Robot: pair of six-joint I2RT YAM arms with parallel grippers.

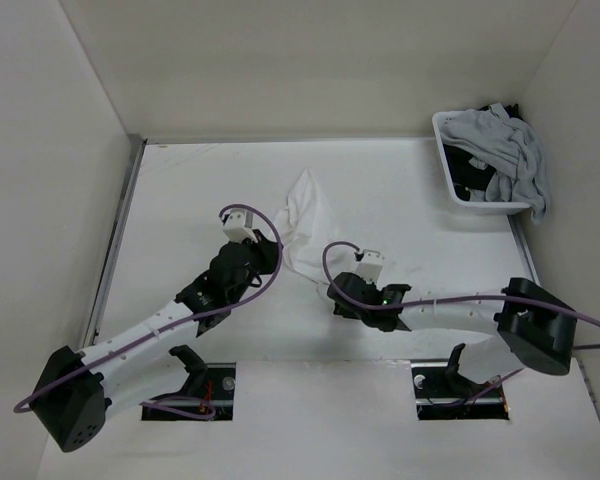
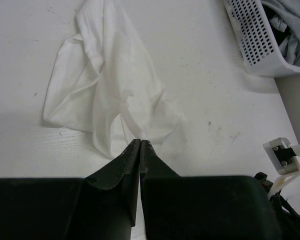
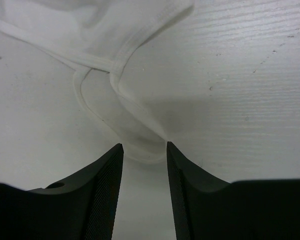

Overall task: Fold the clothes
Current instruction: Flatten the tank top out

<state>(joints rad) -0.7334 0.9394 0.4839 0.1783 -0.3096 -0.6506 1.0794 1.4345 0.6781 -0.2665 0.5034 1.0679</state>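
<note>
Wide bare bench [image 1: 180, 190] left of the white top [image 1: 302, 222], right up to the left wall [image 1: 50, 200]. More bare room between top and basket [image 1: 446, 170], and along the back wall [image 1: 310, 70]. Blocked at the far right corner by the basket, heaped with grey garments [image 1: 515, 150] spilling over its rim. Tight in the middle: left end effector [image 2: 140, 143] pinched on the top's near edge, right end effector [image 3: 145, 146] parted just short of a strap loop [image 3: 97, 100], arms close together, purple cables [image 1: 250, 207] looping above.
</note>
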